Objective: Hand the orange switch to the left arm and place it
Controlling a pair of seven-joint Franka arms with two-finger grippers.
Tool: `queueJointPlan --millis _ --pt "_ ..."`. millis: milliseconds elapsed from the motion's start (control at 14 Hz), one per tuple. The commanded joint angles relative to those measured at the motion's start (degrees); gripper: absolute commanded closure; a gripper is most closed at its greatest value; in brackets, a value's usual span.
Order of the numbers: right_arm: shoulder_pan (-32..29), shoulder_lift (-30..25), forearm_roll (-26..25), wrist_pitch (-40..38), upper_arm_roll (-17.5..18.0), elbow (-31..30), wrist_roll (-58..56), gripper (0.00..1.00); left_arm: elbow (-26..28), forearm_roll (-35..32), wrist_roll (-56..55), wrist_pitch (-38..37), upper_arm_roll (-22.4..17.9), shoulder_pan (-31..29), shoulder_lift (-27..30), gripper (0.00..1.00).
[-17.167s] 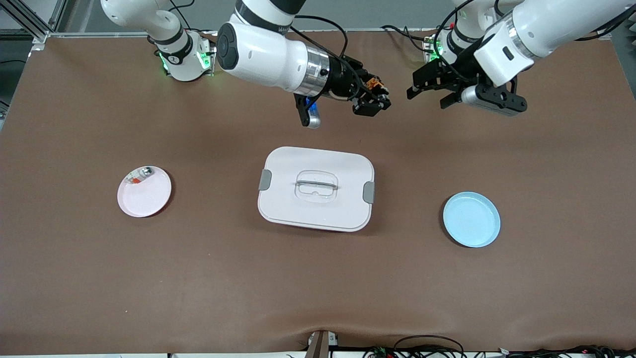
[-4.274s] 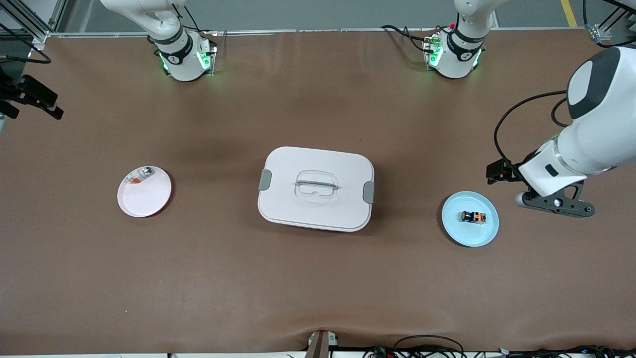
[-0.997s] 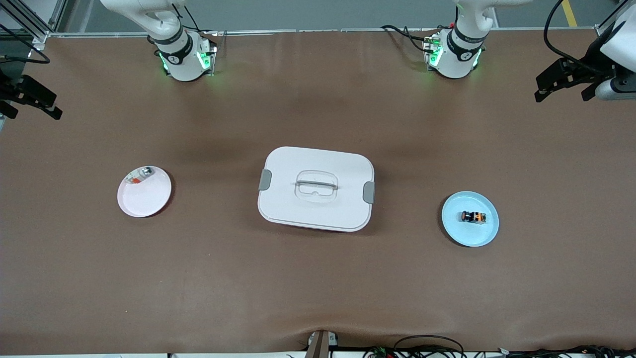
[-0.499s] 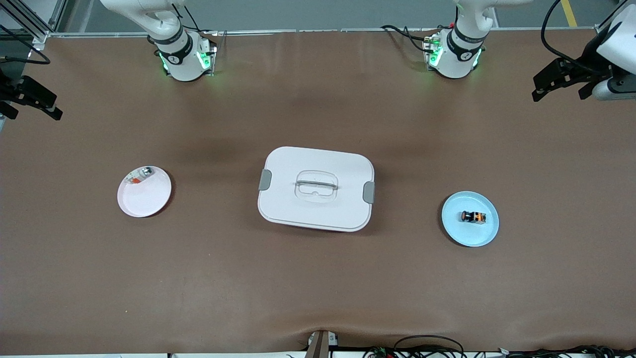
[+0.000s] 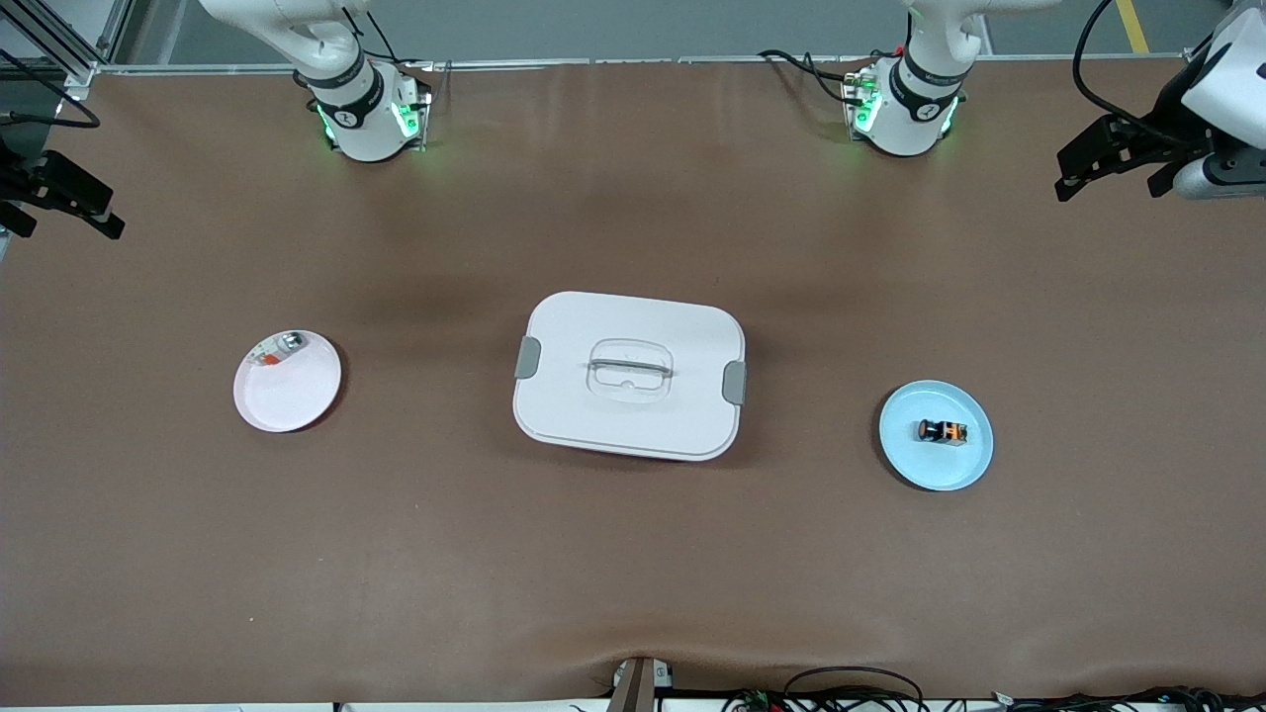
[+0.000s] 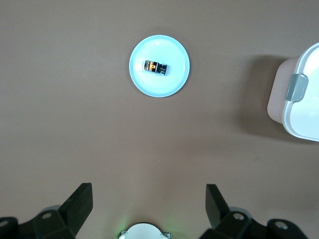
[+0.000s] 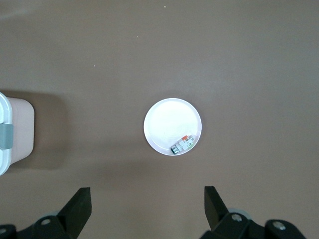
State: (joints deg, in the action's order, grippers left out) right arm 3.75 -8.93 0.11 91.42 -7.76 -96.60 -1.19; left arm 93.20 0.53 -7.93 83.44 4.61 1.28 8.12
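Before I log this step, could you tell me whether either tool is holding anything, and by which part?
Nothing is held: the left tool and right tool are open and empty; the orange switch lies on the blue plate.

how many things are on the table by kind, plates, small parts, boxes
plates: 2, a blue plate and a pink plate
small parts: 2, the orange switch on the blue plate, a silvery-clear part on the pink plate
boxes: 1, the box between the plates
total: 5
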Motion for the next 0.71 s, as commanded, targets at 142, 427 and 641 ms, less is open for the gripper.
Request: queueJointPlan --millis 142,427,641 --pt "-0.6 0.6 0.0 -0.4 0.5 1.3 0.5 0.0 -1.0 -0.2 -0.2 -0.6 0.0 -0.5 -0.5 0.0" --pt "-0.6 0.6 0.0 -0.4 0.4 1.3 0.5 0.0 -2.1 -0.2 -0.3 -0.7 -0.1 -0.5 -1.1 0.0" --pt "-0.6 0.6 0.0 -0.4 0.4 1.4 0.5 0.0 -2.1 -0.2 -0.3 -0.7 -0.1 -0.5 -1.1 0.0"
